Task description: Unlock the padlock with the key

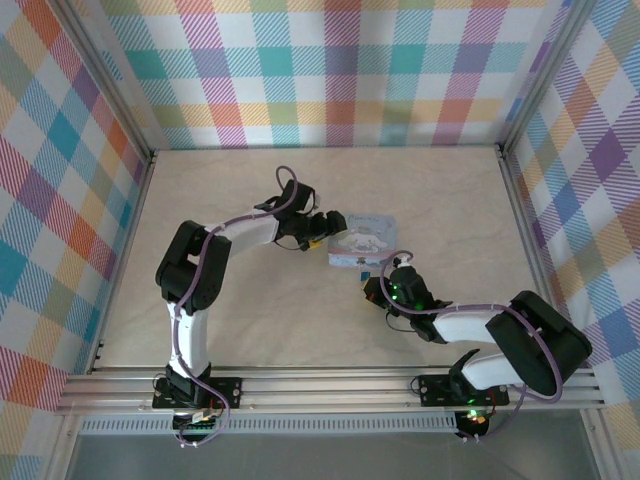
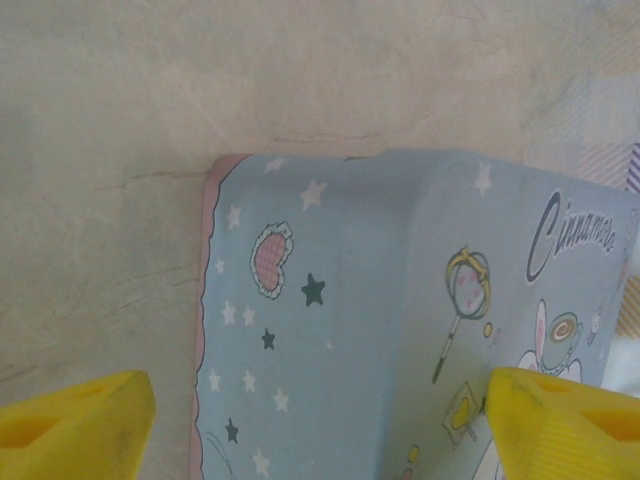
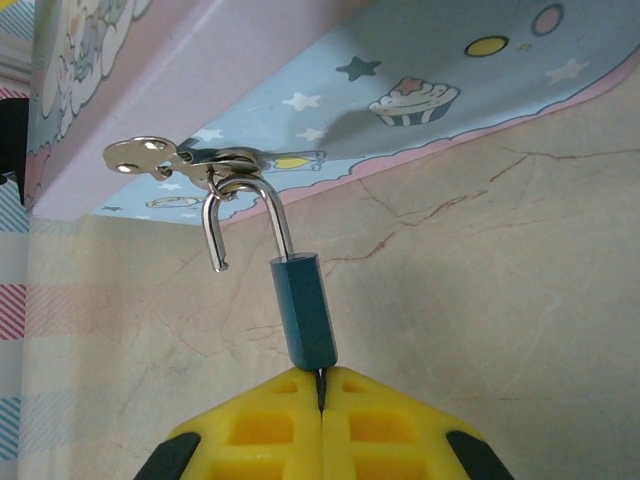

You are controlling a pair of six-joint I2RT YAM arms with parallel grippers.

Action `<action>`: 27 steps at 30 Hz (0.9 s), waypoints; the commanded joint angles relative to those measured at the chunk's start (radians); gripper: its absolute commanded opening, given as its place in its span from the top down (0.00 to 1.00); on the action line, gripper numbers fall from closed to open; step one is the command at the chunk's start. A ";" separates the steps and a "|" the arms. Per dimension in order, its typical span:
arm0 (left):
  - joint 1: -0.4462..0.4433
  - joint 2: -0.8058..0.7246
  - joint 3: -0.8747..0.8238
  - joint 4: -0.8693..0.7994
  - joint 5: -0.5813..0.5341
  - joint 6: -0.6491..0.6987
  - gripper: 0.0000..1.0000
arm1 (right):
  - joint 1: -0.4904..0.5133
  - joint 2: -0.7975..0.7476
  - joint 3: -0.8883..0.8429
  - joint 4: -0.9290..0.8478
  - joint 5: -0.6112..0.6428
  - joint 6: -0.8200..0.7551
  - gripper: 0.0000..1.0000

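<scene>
Right gripper point(image 3: 321, 386) pinched shut on the key point(image 3: 320, 375), seated under the padlock point(image 3: 308, 315), which is hooked by its open shackle point(image 3: 277, 228) in the latch point(image 3: 215, 158) of the tin point(image 3: 430, 60) on the counter point(image 3: 480, 270); left gripper point(image 2: 320, 405) wide open astride tin, holding nothing, so any pull may drag tin or slip key out.

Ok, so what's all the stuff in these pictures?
tin: one, light blue with cartoons, mid-table.
padlock: one, teal, silver shackle open, key in its base pinched by right gripper.
key: at least one, silvery, in the padlock's base, beside the tin.
table: one, beige marbled.
walls: three, pastel plaid, around the table.
left gripper: one, yellow fingers, open at the tin's edge.
right gripper: one, yellow fingers, shut on the key.
</scene>
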 commanded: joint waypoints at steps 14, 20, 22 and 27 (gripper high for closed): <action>0.006 -0.062 -0.215 -0.001 -0.113 0.010 0.17 | -0.014 -0.195 0.021 -0.263 0.042 -0.293 0.61; 0.006 -0.126 -0.314 0.033 -0.124 -0.005 0.17 | -0.099 -0.228 0.078 -0.343 -0.173 -0.455 0.38; 0.006 -0.140 -0.339 0.037 -0.124 -0.007 0.17 | -0.139 -0.225 0.096 -0.362 -0.256 -0.486 0.34; 0.006 -0.169 -0.389 0.059 -0.121 -0.014 0.17 | -0.190 -0.223 0.108 -0.343 -0.373 -0.525 0.24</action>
